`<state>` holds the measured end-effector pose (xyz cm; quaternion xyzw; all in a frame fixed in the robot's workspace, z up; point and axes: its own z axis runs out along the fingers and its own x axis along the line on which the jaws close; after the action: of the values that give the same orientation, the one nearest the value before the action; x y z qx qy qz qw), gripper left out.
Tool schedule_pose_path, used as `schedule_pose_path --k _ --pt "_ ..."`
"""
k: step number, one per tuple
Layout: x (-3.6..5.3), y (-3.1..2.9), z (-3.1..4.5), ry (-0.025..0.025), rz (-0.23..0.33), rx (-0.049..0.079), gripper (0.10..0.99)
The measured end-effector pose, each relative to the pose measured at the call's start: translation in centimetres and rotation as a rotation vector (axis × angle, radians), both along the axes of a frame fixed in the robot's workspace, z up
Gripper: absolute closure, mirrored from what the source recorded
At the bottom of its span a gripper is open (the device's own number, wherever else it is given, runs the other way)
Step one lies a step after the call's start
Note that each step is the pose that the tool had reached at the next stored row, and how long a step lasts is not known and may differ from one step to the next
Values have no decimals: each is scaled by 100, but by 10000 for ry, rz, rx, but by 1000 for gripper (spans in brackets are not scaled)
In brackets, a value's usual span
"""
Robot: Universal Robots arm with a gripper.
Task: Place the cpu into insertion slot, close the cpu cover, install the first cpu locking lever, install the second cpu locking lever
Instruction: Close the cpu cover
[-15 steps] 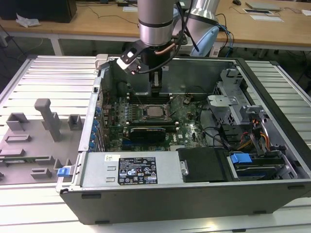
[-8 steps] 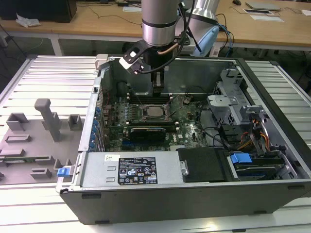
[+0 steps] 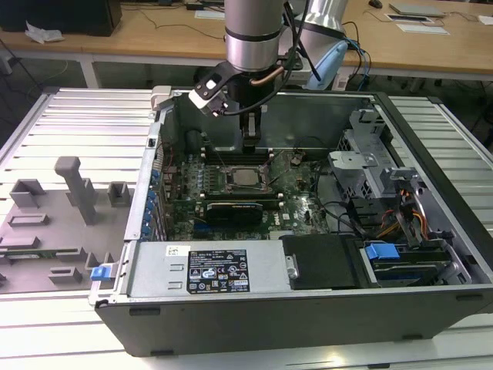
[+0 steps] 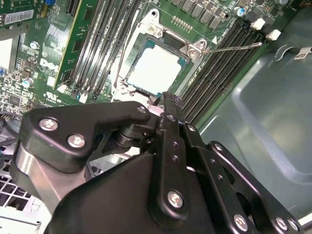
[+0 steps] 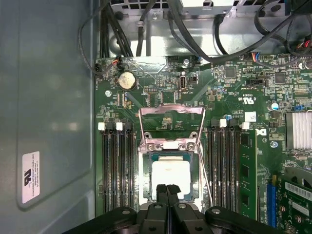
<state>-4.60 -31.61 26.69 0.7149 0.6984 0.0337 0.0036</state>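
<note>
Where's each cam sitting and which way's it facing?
Exterior view: off the arm, looking down into the open computer case; the arm and gripper hang over the cpu.
First wrist view: on the arm, facing straight onto the motherboard; shut fingertips show.
Second wrist view: on the arm, angled past the gripper.
Shared: both wrist views see the cpu in the insertion slot.
</note>
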Motion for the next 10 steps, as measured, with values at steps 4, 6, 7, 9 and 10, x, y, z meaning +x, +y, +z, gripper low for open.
schedule_pose_path --k 4,6,7,9,10 --pt "1 0 1 0 0 5 980" --pt "1 0 8 1 0 4 980" --pt "1 0 9 0 0 5 980" --pt "9 -1 11 1 2 3 980" --pt "15 -1 12 2 1 2 980"
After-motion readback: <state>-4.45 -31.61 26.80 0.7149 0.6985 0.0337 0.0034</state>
